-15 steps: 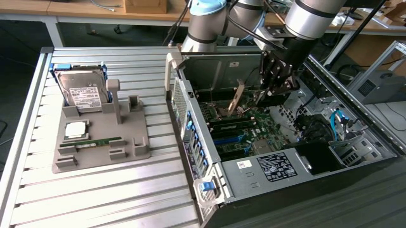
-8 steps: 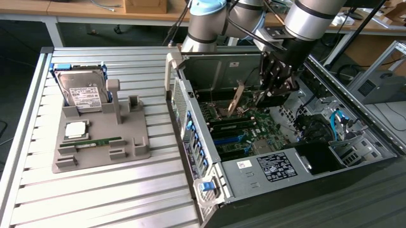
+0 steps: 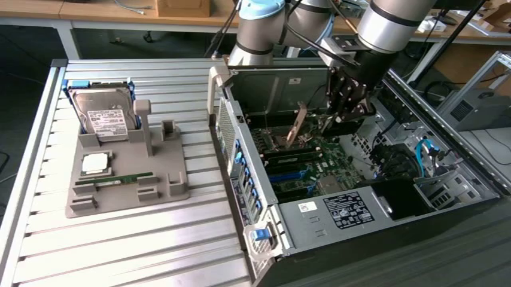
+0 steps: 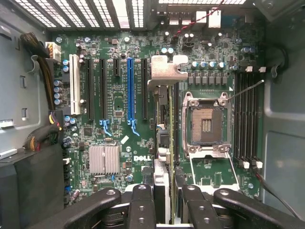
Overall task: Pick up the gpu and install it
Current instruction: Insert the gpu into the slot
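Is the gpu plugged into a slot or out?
Out. The gripper holds the gpu on edge over the motherboard, beside the CPU socket, away from the blue slot.

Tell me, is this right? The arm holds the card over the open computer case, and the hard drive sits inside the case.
Not quite. The hard drive is outside the case: the exterior view shows it standing in the grey holder on the table, at that view's left. The gripper does hold the gpu over the open computer case.
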{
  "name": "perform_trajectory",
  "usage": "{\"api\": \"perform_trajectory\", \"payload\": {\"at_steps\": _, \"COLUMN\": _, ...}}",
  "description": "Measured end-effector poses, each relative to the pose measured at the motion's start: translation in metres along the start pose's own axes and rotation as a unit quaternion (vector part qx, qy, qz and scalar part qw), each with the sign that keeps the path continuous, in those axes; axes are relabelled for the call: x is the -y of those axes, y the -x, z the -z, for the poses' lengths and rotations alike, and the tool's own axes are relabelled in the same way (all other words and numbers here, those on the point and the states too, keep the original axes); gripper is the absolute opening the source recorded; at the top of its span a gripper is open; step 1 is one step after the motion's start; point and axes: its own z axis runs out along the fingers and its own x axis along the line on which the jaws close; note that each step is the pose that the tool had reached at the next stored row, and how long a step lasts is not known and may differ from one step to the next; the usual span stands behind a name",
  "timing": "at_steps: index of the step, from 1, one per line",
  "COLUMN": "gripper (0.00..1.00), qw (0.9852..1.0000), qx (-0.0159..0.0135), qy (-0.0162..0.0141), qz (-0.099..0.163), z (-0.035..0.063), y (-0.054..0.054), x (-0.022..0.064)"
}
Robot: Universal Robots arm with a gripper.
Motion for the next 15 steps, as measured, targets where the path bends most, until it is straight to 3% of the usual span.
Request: {"api": "perform_trajectory", "payload": {"at_steps": 15, "gripper": 0.27, "qw": 1.0, "qx": 0.0, "qy": 0.0, "qz": 0.0, "z": -0.0016, "y": -0.0076, "x": -0.0031}}
